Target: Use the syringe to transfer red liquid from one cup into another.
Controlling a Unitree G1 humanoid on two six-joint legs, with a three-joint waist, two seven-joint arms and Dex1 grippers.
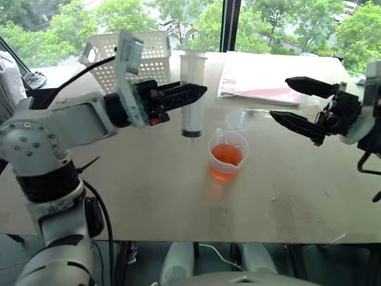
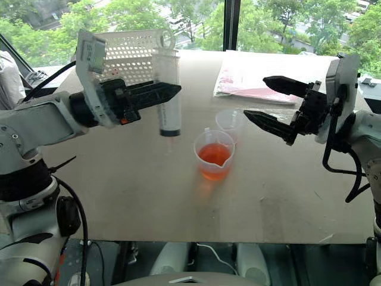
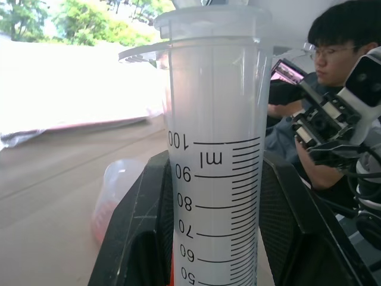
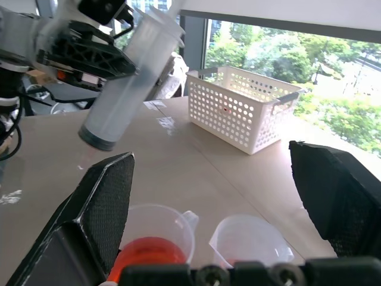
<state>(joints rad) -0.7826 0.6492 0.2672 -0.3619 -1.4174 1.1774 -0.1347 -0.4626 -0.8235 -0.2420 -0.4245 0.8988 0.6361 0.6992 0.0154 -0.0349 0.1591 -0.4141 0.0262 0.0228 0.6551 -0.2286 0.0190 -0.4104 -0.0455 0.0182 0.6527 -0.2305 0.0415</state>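
While the arms hang over the table, it stands so:
Left claw (image 1: 199,91): clamped on the syringe (image 1: 192,95), holding it upright in the air, up and left of the big cup.
Right claw (image 1: 289,101): fingers spread wide, holding nothing, right of both cups.
Big cup (image 1: 227,156): on the table (image 1: 149,185), red liquid (image 1: 226,156) inside.
Small cup (image 1: 240,120): just behind the big cup.
Basket (image 1: 152,56): white, at the far edge.
Person (image 3: 324,107): seated beyond the right arm.
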